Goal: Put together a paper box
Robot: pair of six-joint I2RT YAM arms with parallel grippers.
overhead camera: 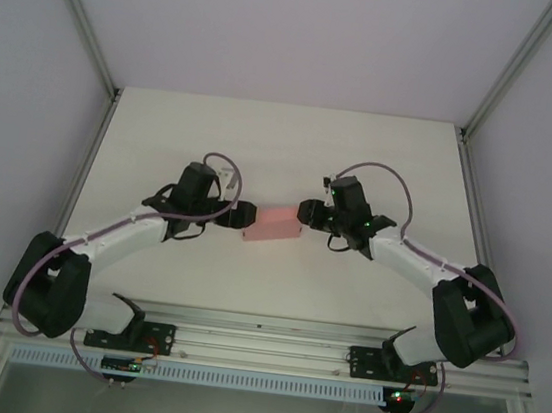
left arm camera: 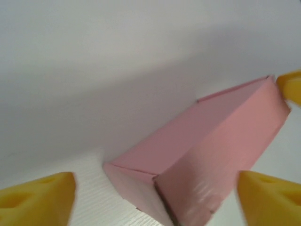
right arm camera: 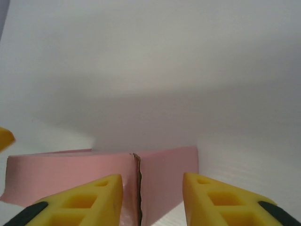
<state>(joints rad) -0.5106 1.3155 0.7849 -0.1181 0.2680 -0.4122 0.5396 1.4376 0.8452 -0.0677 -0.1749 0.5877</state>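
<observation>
That thin paper box (overhead camera: 272,224) looks light, easily crushed: hold its ends gently. At nine o'clock the left tool (overhead camera: 239,215) gapes wide; at three, the right tool (overhead camera: 306,213) is half-parted; both empty.

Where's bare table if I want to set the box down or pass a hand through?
Free: the far table between the box and the back edge, and the near strip between box and rail. Crowded: mid-table, where the left fingers and right fingers flank the box's ends.
</observation>
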